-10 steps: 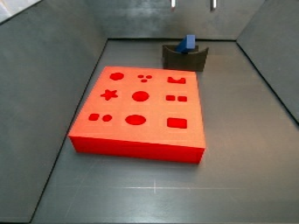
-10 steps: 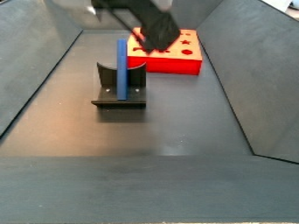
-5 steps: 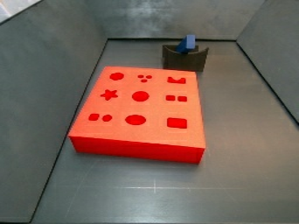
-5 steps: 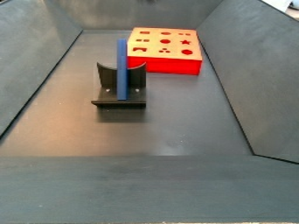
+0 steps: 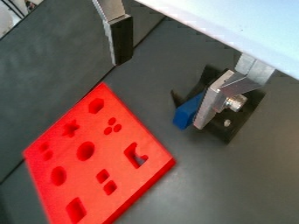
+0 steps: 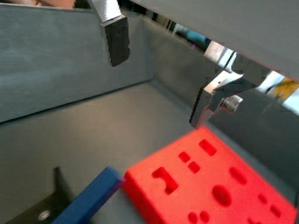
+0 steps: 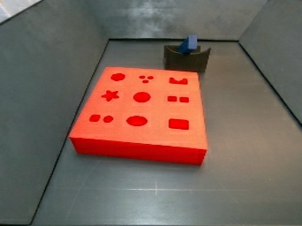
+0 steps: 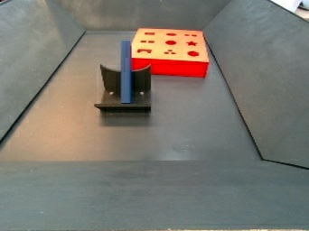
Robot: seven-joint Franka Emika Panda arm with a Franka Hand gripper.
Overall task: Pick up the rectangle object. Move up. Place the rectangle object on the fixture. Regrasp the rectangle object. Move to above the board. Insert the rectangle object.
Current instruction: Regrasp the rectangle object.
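Observation:
The blue rectangle object (image 8: 126,68) leans at a slant in the notch of the dark fixture (image 8: 123,94), well apart from the red board (image 8: 171,51). Both side views show this, with the rectangle object (image 7: 192,42) on the fixture (image 7: 186,60) behind the board (image 7: 141,110) in one and in front of it in the other. My gripper is out of both side views. In both wrist views the gripper (image 5: 170,72) is open, high above the floor, with nothing between its fingers (image 6: 115,42). Below it lie the rectangle object (image 5: 187,112), the fixture (image 5: 233,128) and the board (image 5: 82,166).
Grey sloping walls (image 7: 53,62) enclose the dark floor (image 8: 169,126) on all sides. The board's top carries star, circle, square and crown cut-outs (image 7: 111,95).
One second ago the arm showed at the top of a side view, over the board; it has since left that view. The rectangle object, fixture and board have not moved.

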